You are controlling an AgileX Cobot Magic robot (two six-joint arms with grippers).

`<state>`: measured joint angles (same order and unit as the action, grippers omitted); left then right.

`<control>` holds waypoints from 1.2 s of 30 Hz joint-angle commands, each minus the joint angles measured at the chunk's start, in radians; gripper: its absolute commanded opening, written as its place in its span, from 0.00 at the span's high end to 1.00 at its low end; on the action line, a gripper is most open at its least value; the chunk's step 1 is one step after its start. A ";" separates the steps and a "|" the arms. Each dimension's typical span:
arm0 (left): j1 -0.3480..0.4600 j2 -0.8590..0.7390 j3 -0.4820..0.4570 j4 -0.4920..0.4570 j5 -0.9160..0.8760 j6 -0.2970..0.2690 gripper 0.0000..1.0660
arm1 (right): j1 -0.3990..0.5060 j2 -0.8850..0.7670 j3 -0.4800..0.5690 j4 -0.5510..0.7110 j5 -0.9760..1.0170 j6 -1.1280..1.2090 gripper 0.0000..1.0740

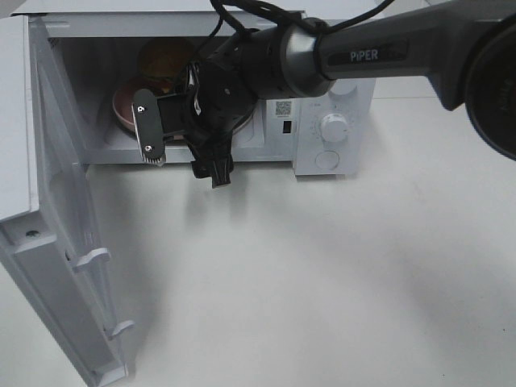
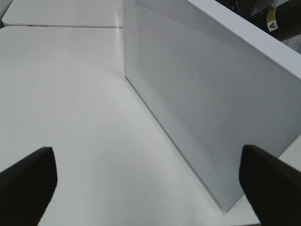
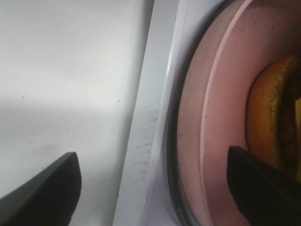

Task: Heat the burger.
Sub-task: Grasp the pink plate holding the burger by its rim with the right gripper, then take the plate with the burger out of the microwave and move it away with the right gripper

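The white worktop (image 1: 322, 274) carries a white microwave (image 1: 334, 121) whose door (image 1: 64, 266) stands swung wide open. The right arm (image 1: 387, 52), lettered "PiPER" on its grey link, reaches across to the oven mouth. Its right gripper (image 3: 150, 181) hangs released at the sill, one finger over the worktop, the other over the pink plate (image 1: 125, 105) inside. The burger (image 1: 161, 60) sits on that plate in the cavity. A QR label (image 1: 283, 107) marks the front frame left of the control panel. The left gripper (image 2: 150, 181) is spread open, empty, beside the microwave's perforated door.
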<state>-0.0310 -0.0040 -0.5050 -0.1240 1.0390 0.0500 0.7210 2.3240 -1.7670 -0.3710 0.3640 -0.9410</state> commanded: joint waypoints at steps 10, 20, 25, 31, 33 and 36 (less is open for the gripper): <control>0.004 -0.021 0.002 0.000 -0.002 -0.003 0.08 | -0.025 0.077 -0.073 0.026 0.006 0.007 0.27; 0.004 -0.021 0.002 0.001 -0.002 -0.003 0.08 | -0.025 0.091 -0.091 0.043 0.011 0.029 0.52; 0.004 -0.021 0.002 0.001 -0.002 -0.003 0.08 | -0.025 0.091 -0.092 0.043 0.015 0.029 0.80; 0.004 -0.021 0.002 0.001 -0.002 -0.003 0.08 | -0.025 0.081 -0.092 0.043 0.046 0.025 1.00; 0.004 -0.021 0.002 0.001 -0.002 -0.003 0.08 | -0.022 0.068 -0.092 0.044 0.079 -0.002 1.00; 0.004 -0.021 0.002 0.001 -0.002 -0.003 0.08 | -0.022 0.066 -0.092 0.044 0.088 -0.014 1.00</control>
<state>-0.0310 -0.0040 -0.5050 -0.1240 1.0390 0.0500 0.6990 2.3960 -1.8610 -0.3450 0.4180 -0.9470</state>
